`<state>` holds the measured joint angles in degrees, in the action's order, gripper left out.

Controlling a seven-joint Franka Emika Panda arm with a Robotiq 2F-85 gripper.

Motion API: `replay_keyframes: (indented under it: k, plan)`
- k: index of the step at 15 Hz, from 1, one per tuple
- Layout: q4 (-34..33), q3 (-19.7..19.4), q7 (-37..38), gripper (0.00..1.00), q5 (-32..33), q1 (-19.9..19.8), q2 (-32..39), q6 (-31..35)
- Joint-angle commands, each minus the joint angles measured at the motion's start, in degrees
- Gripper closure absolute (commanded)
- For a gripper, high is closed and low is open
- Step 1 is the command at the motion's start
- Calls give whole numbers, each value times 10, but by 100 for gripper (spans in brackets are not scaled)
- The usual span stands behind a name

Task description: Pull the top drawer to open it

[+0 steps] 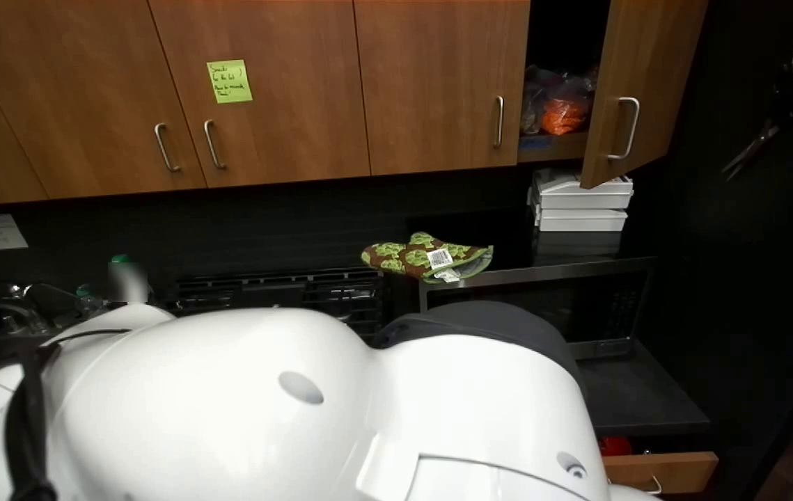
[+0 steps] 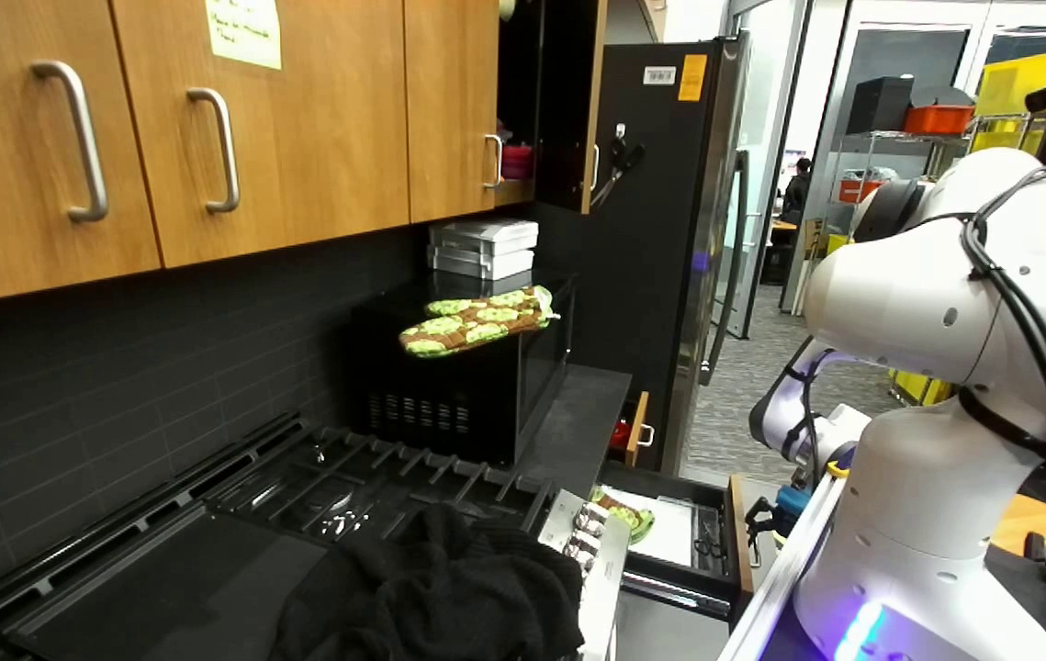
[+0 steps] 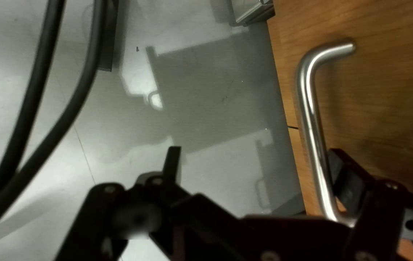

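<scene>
In the wrist view, your pincer (image 3: pixel 253 168) stands wide apart with nothing clamped in it. One finger (image 3: pixel 347 181) sits between the handle (image 3: pixel 311 112) and the wooden front of the drawer (image 3: pixel 391 90); the opposite finger hangs well apart, over the floor (image 3: pixel 206 101). I read that as hooking to pull, not gripping. Whether the finger touches the handle you can't tell here, and the pincer's dark body covers the handle's lower end.

In an exterior view, the drawer (image 2: pixel 741 542) stands only partly out from under the tabletop (image 2: pixel 591 399), a mitt (image 2: pixel 624 516) and scissors (image 2: pixel 709 546) inside, so I judge your pull far from done. If you want more opening, draw straight back with that finger behind the handle; otherwise slide it out along the drawer's front, without pushing the drawer shut. The pincer is small and dark here, the stove (image 2: pixel 210 542) covers part of the drawer, and whether it is the topmost one is hard to make out.

In an exterior view, the arm (image 1: pixel 215 403) hides your pincer and that drawer altogether. What shows at the lower right is the far drawer (image 1: pixel 674 472), partly out, with something red (image 1: pixel 615 446) in it and its near end behind the arm; don't steer by it.
</scene>
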<state>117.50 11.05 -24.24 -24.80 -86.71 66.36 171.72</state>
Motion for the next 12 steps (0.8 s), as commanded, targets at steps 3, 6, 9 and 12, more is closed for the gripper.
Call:
replay_keyframes:
  k: [3, 6, 9, 12]
  plan:
    - [114, 47, -89, 0, 14, -60, -72, 47]
    - [114, 49, -97, 0, 13, -74, -69, 72]
    - [3, 6, 39, 0, 52, -16, 2, 4]
    - [3, 6, 39, 0, 52, -16, 2, 4]
